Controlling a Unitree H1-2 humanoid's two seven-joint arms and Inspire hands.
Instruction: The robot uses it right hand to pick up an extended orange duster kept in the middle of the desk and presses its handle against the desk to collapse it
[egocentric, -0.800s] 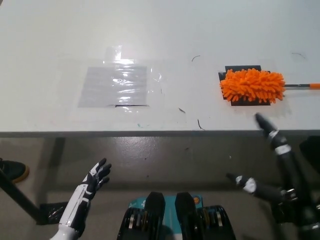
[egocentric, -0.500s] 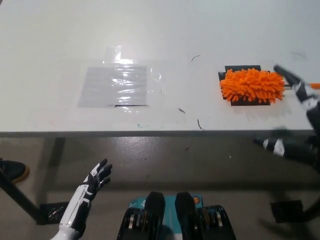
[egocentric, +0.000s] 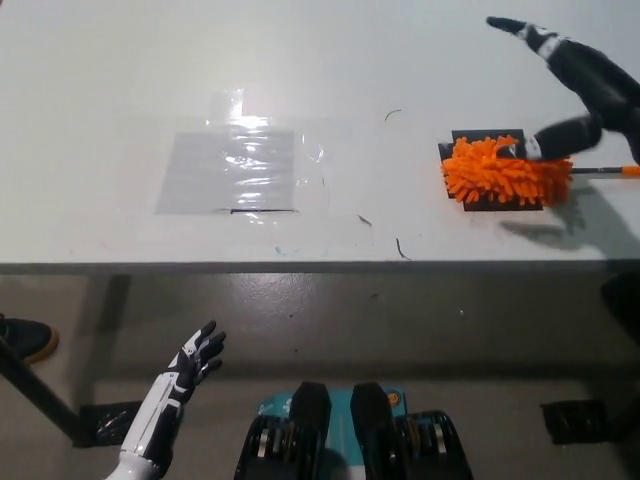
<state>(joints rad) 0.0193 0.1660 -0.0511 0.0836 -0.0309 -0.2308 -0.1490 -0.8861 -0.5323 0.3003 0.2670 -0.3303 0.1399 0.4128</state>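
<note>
The orange duster (egocentric: 500, 172) lies on the white desk (egocentric: 120, 80) at the right, its fluffy head on a black patch and its thin handle (egocentric: 612, 171) running off to the right edge. My black right hand (egocentric: 580, 90) hovers over the duster's right end, fingers spread apart, holding nothing. One finger reaches up toward the far side, another points down at the fluffy head. My white left hand (egocentric: 180, 385) rests low at the lower left, below the desk edge, fingers apart.
A clear plastic sheet (egocentric: 232, 170) is taped flat on the desk left of centre. The desk's front edge (egocentric: 300, 266) runs across the picture; below it lies grey floor. A dark shoe (egocentric: 25, 340) shows at the far left.
My right hand has risen from below the desk edge at the lower right, up and over the desk, to above the duster. The left hand has barely moved.
</note>
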